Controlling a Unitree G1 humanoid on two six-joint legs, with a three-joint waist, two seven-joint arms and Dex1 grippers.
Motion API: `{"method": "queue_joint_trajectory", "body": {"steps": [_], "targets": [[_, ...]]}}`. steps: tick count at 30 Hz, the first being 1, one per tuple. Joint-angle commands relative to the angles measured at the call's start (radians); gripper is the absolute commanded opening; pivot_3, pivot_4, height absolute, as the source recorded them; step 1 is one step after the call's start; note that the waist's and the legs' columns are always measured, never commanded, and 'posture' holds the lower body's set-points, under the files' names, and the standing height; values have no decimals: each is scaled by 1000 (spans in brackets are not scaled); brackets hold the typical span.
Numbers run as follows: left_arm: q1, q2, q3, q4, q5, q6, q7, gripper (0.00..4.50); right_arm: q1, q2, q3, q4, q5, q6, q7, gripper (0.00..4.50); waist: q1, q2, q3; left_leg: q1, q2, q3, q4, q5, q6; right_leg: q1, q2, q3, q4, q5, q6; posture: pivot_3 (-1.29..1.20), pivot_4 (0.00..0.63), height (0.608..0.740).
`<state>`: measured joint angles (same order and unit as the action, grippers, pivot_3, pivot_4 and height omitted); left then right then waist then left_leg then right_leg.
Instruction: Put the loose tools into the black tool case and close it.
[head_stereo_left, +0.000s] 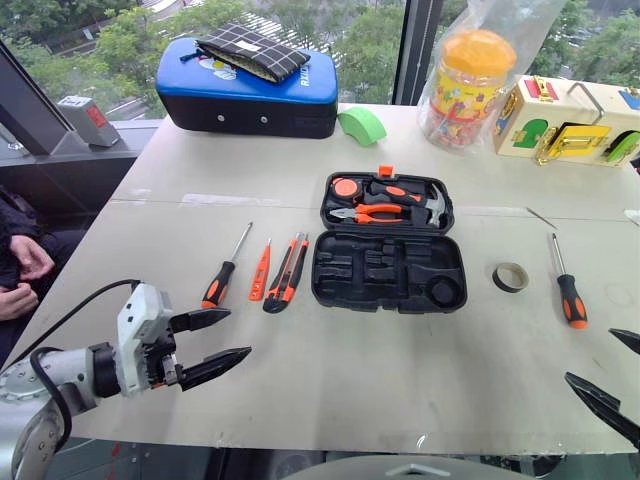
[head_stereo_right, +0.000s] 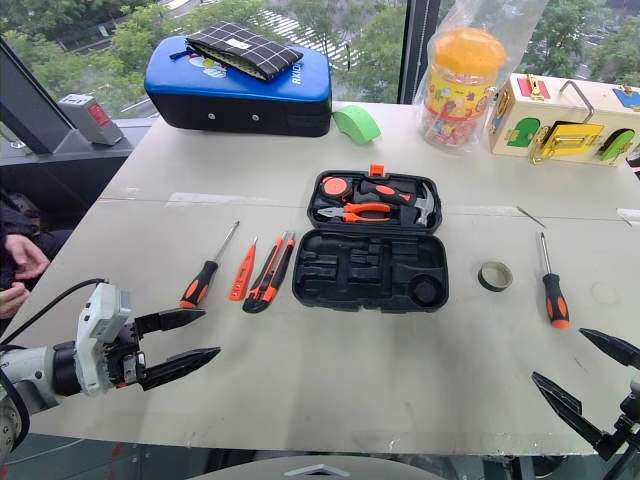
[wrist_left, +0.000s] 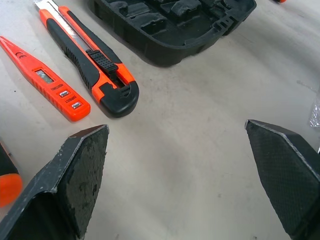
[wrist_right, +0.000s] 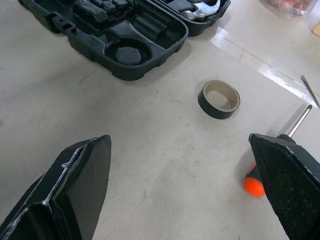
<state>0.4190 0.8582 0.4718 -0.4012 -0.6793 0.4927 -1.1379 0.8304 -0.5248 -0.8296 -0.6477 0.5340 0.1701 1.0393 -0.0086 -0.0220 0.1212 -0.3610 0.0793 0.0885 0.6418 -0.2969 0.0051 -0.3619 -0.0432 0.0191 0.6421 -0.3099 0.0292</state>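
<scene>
Lying ahead of the left pincer (head_stereo_left: 222, 344): utility knife (head_stereo_left: 286, 273), apart.

- Flooding in as bright, even daylight through the window (head_stereo_left: 300, 30) behind the tabletop (head_stereo_left: 330, 390).
- Casting only faint, soft shadows beside the things.
- Glaring off a glossy strip on the tabletop in the right wrist view.
- Staying sharp overall, softening slightly on the near fingers (wrist_left: 75, 170).

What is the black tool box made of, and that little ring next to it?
The black tool case looks like matte moulded plastic: its tool-shaped recesses are formed in one piece. The tape ring seems to be dark glossy tape wound on a pale, cardboard-like core.
</scene>
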Motion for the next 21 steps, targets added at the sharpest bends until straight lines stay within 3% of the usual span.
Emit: {"method": "queue_joint_trajectory", "body": {"steps": [1, 3, 7, 12, 21], "targets": [[-61, -29, 16, -24, 0, 10, 96, 4444, -59, -62, 25, -56, 34, 49, -51, 4500, 0, 0, 0, 0, 0, 0, 0, 0, 0, 0, 0, 0, 0, 0, 0, 0, 150, 740], [-157, -76, -17, -47, 28, 49, 260, 4444, -155, -135, 71, -98, 67, 115, -100, 4500, -2, 0, 0, 0, -1, 0, 1, 0, 0, 1, -1, 0, 0, 0, 0, 0, 150, 740], [-251, -108, -26, -84, 7, 188, 439, 4444, -278, -205, 109, -106, 129, 180, -134, 4500, 1, -1, -1, -1, -2, -1, 5, 1, 1, 1, 0, 0, 1, 3, -2, 0, 150, 740], [-374, -134, -17, -81, 1, 409, 686, 4444, -394, -338, 175, -144, 280, 278, -74, 4500, 9, -1, 0, -3, -4, -6, 5, 1, 1, 0, 8, -1, 0, 4, 3, 0, 150, 740], [-420, -143, -151, -10, 144, 476, 814, 4444, -522, -375, 293, -133, 291, 283, -63, 4500, 20, -3, 0, -3, -5, -7, 6, 1, 1, 1, 9, 0, 0, 4, 3, 0, 150, 740]]}}
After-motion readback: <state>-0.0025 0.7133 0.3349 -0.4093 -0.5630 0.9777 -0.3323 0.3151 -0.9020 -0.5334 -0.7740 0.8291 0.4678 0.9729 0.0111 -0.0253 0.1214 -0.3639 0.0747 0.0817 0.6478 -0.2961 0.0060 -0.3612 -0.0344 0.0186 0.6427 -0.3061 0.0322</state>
